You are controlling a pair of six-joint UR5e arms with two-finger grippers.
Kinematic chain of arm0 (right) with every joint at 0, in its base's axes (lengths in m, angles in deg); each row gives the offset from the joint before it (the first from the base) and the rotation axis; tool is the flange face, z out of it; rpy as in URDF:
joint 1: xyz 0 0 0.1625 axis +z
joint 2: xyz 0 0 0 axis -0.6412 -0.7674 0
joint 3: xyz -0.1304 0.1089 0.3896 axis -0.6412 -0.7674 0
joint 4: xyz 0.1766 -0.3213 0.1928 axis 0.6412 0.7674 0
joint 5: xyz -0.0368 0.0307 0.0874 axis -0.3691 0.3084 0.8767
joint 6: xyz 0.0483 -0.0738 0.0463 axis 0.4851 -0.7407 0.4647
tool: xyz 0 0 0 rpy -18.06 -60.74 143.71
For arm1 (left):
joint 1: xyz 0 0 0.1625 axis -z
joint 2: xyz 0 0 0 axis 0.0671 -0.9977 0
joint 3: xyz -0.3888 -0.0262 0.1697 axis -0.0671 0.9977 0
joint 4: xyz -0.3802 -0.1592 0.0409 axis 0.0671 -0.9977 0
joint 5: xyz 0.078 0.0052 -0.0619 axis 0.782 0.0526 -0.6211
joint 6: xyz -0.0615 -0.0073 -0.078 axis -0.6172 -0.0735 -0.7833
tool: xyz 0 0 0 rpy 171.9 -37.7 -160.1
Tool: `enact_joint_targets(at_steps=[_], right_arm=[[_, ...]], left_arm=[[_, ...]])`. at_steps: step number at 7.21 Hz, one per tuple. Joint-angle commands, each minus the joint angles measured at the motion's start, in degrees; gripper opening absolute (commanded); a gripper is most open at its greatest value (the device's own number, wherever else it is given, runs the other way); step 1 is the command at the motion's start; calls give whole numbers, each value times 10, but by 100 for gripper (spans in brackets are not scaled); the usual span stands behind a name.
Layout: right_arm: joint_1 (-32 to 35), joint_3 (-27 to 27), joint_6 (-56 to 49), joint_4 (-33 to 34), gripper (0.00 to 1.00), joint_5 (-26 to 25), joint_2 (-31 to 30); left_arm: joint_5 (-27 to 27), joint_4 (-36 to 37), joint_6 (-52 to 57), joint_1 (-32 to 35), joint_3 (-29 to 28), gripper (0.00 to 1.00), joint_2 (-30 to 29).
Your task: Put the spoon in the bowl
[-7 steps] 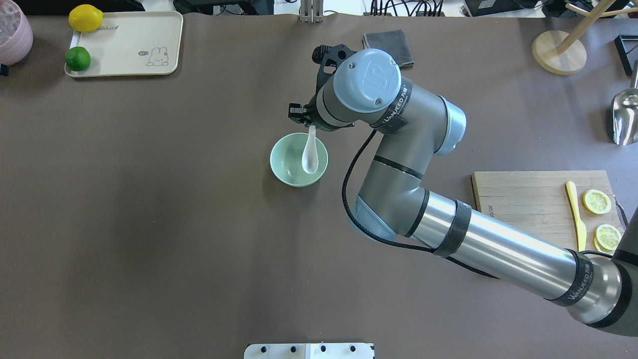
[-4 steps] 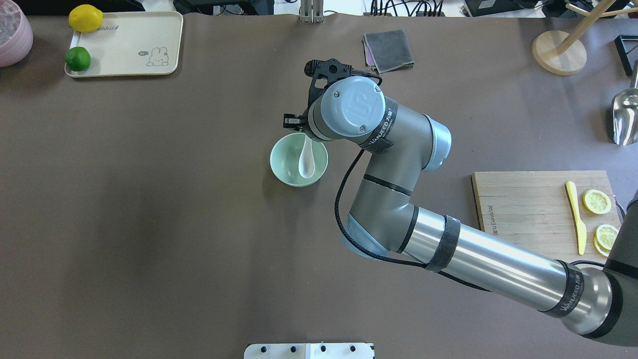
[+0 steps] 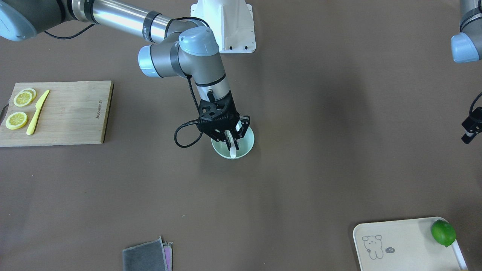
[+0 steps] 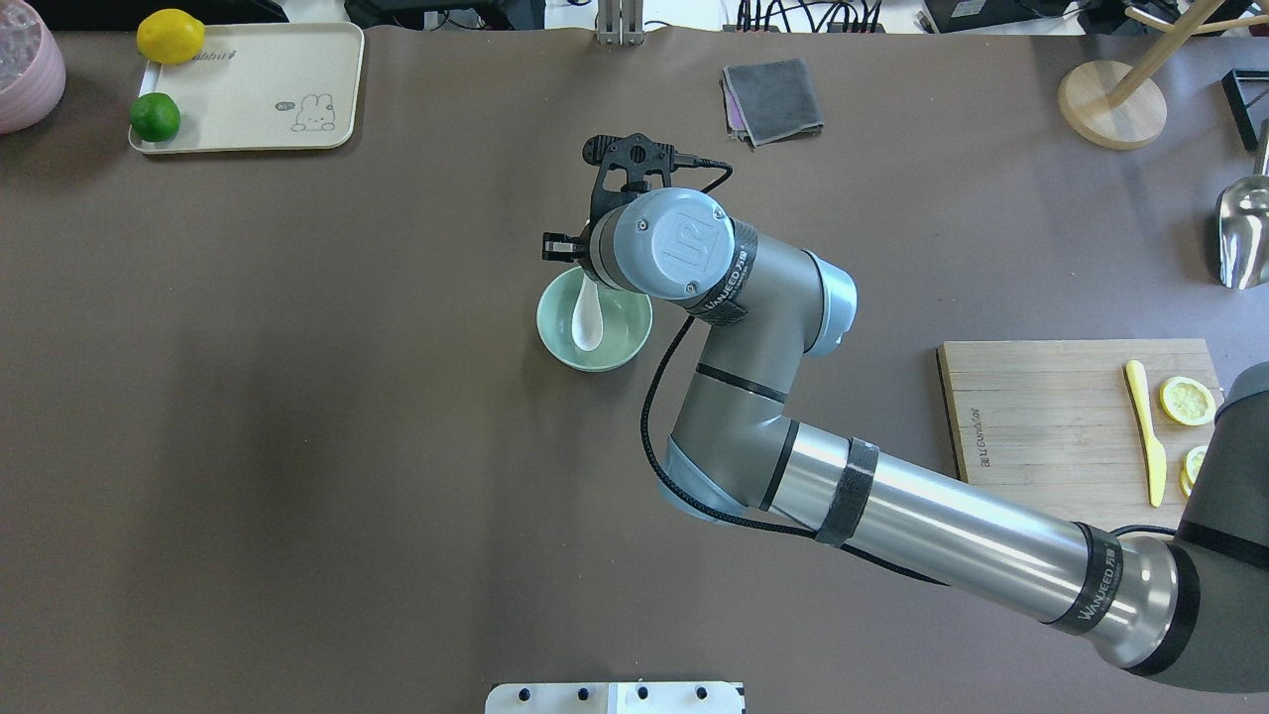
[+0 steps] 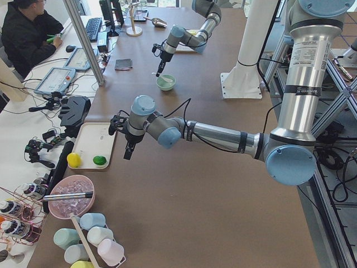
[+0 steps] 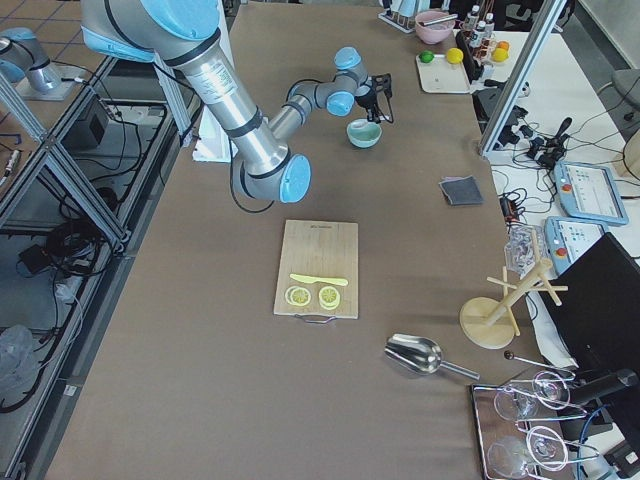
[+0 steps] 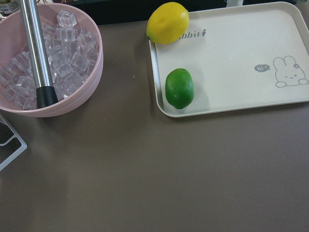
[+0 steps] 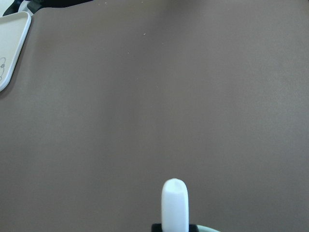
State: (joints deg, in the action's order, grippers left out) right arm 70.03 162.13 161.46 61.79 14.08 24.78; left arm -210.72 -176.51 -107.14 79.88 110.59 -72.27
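The right gripper (image 3: 230,142) is hanging over the far rim of the bowl (image 4: 627,342), pinching the white spoon (image 4: 586,325) by its handle. The scoop is dipping inside the bowl, toward its left side. The grey cloth (image 4: 773,99), cutting board (image 4: 1051,407) and tray (image 4: 248,99) are all lying well apart from the bowl. The left gripper (image 5: 128,151) is hovering near the tray, and I cannot tell how wide it is.

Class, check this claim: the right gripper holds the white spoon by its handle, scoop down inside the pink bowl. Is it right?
No, one colour is wrong. The right gripper holds the white spoon by its handle, scoop down inside the mint-green bowl, as the overhead exterior view shows.
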Motion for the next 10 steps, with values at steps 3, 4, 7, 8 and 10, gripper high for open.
enact_joint_targets(at_steps=[3,4,7,8,10], right_arm=[[0,-17,-6,-8,100,-2,3],[12,-16,-2,-8,100,4,13],[194,119,-109,45,100,277,-97],[272,173,-241,53,100,341,-189],[383,182,-323,55,100,448,-275]], left_arm=[[-1,-1,0,0,-12,99,-2],[-1,-11,0,0,-13,99,1],[-1,-21,-1,3,-8,99,0],[-2,-32,-1,4,-8,99,1],[-4,-31,-1,4,-11,99,4]])
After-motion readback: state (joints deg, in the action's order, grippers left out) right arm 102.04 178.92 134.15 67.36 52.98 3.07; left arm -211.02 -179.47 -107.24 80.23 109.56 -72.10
